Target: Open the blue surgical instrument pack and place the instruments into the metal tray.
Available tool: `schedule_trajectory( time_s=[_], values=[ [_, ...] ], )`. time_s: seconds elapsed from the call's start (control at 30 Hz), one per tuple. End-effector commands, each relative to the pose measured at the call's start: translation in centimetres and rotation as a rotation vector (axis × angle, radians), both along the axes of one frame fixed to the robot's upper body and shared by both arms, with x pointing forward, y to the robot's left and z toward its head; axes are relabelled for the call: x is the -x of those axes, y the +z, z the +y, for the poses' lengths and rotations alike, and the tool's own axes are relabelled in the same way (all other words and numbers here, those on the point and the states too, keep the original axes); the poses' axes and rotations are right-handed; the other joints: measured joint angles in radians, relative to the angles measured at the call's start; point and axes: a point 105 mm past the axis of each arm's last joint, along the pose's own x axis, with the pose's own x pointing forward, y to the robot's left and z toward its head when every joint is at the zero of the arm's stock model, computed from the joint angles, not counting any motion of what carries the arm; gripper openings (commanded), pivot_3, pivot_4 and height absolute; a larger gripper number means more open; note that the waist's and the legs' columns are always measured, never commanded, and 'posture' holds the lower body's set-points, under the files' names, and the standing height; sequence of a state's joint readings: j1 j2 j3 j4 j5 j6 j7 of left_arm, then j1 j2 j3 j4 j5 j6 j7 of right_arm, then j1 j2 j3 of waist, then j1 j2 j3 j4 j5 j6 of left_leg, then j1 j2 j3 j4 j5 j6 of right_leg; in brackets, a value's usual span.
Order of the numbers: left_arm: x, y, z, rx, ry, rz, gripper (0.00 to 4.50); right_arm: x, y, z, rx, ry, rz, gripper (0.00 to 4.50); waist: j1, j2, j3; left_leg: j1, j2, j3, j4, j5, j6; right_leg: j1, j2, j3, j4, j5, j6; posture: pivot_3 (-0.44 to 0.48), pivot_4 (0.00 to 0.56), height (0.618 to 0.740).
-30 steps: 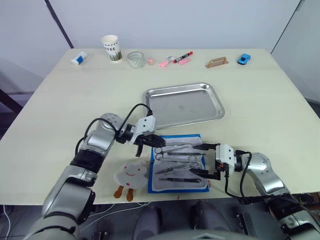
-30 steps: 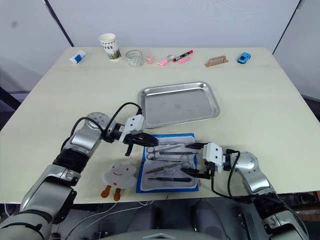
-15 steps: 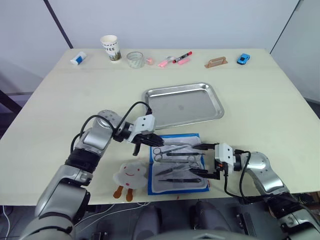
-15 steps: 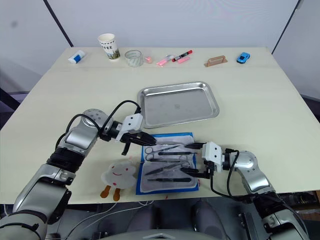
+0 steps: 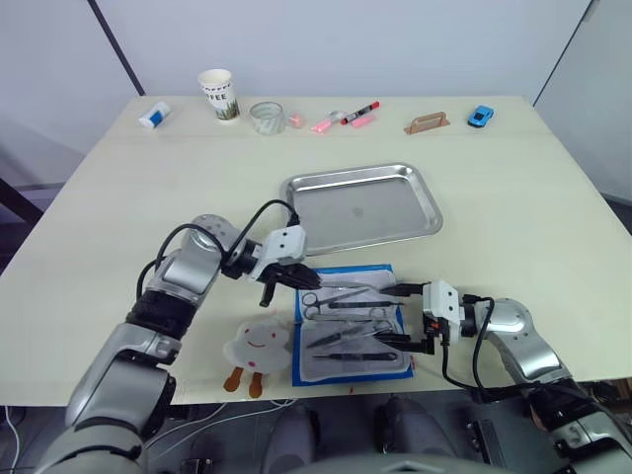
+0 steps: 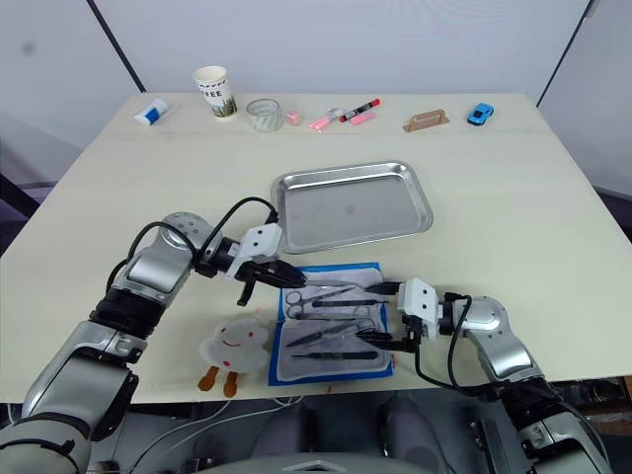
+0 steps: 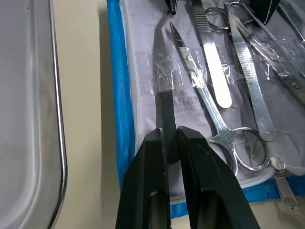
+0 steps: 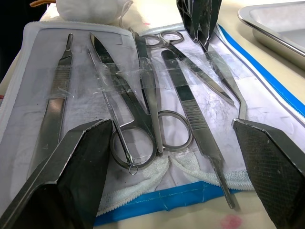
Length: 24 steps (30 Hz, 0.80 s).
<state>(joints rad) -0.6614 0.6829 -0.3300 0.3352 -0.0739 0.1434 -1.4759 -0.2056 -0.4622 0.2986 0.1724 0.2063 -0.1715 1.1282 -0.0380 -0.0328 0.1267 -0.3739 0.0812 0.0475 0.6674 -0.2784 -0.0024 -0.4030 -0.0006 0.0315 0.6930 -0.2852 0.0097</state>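
left tool (image 7: 170,143) pinches a dark instrument (image 7: 162,71) in the open pack (image 5: 352,321); right tool (image 8: 176,157) spread.

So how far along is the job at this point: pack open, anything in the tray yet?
Done: the blue surgical instrument pack lies open, its pale lining up. In hand: the left tool is shut on a dark-handled bent instrument at the pack's tray-side edge; the right tool waits open at the pack's other end. Left: the metal tray holds nothing, so every instrument remains to be moved.

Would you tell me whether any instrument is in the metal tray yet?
No, the metal tray lies bare; the instruments lie in the open pack.
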Motion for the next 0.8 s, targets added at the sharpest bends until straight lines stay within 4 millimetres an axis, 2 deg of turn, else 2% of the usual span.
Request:
schedule_trajectory(
  time_s=[0.03,0.4,0.8],
  values=[
    [-0.5,0.8,-0.2,-0.011,-0.021,-0.03,0.04,0.4,-4.2,-1.6,0.157,-0.079,0.131,4.39,0.0,0.0,0.0,0.0,0.0,0.0,0.0,0.0,0.0,0.0,0.0,0.0,0.0,0.0,0.0,0.0,0.15,0.725],
    [-1.7,1.5,-0.6,-0.026,-0.05,-0.05,0.04,0.3,-4.5,-1.7,0.175,-0.095,0.136,4.39,0.0,-0.001,0.0,0.0,0.0,0.0,0.0,0.0,0.0,0.0,0.0,0.0,0.0,0.0,0.0,0.0,0.15,0.725],
    [-1.7,1.7,0.1,-0.03,-0.053,-0.052,0.04,0.4,-4.9,-1.9,0.2,-0.115,0.158,4.39,-0.002,-0.001,0.0,0.0,0.0,0.0,0.0,0.0,0.0,0.0,0.0,0.0,0.0,0.0,0.0,0.0,0.15,0.725]
  ],
)
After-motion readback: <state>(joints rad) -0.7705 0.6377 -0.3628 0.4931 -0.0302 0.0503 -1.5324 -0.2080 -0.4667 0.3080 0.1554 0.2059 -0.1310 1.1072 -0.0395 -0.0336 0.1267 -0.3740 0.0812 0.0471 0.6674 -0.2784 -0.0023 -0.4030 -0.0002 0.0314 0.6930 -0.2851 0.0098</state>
